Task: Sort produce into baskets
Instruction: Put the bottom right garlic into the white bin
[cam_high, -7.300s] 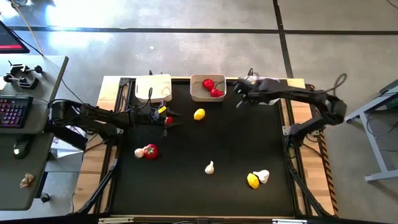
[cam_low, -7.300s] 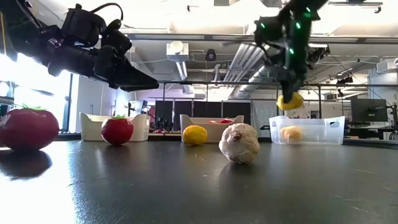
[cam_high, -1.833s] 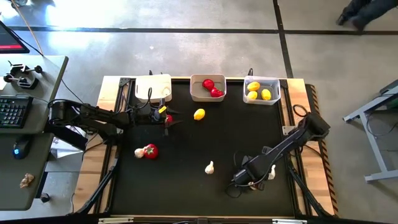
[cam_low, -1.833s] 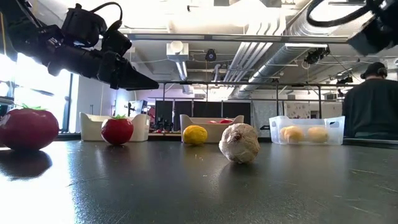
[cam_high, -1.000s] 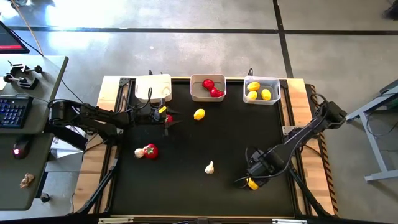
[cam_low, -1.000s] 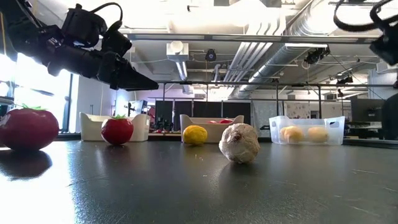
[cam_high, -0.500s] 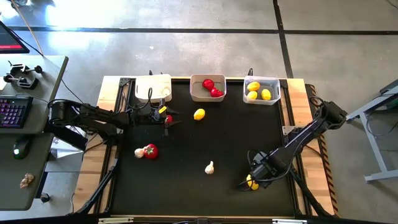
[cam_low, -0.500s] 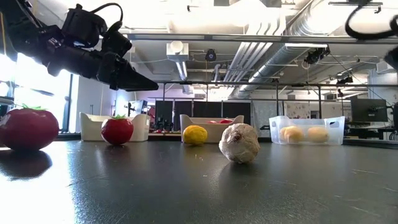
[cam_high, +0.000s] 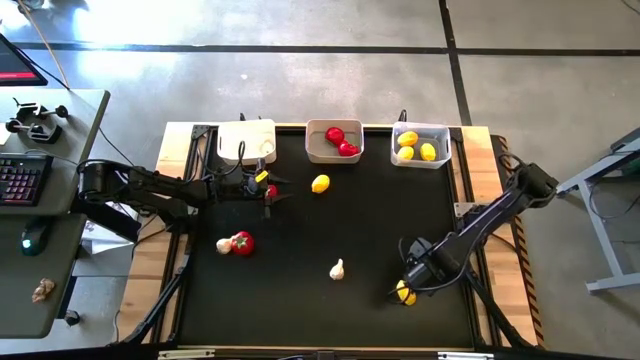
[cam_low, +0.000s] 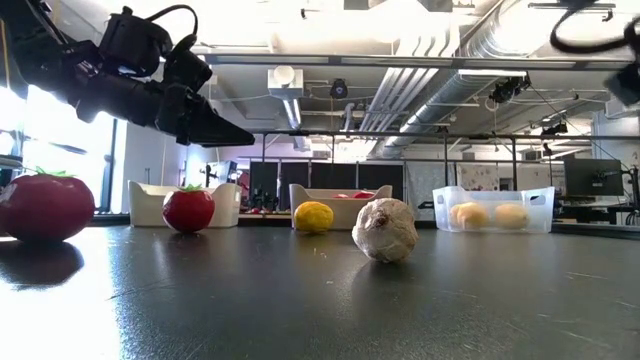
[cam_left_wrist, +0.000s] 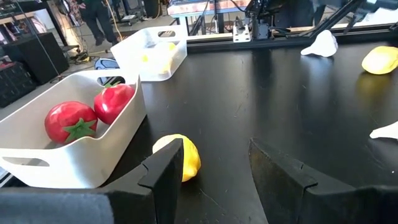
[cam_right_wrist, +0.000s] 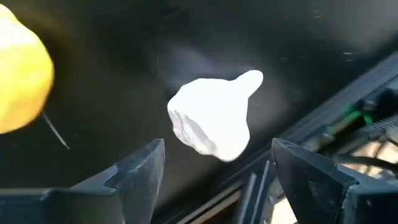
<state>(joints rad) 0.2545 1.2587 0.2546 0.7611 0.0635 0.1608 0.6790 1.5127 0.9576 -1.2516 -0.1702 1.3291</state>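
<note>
My right gripper is open and points down over a white garlic bulb lying on the table at the near right. Its fingers stand on either side of the bulb without touching it. A lemon lies just beside. In the high view the gripper hides the bulb. My left gripper waits open above a tomato near the white basket. The greyish-white basket holds two tomatoes, and the clear basket holds lemons.
Loose on the black table lie a lemon, a tomato with a garlic bulb against it, and another garlic bulb. The three baskets line the far edge. The table's right rail runs close to the right gripper.
My right gripper has rolled and tipped a little over the garlic bulb at the near right while staying in about the same place. Its fingers stay open. The produce has not moved.
</note>
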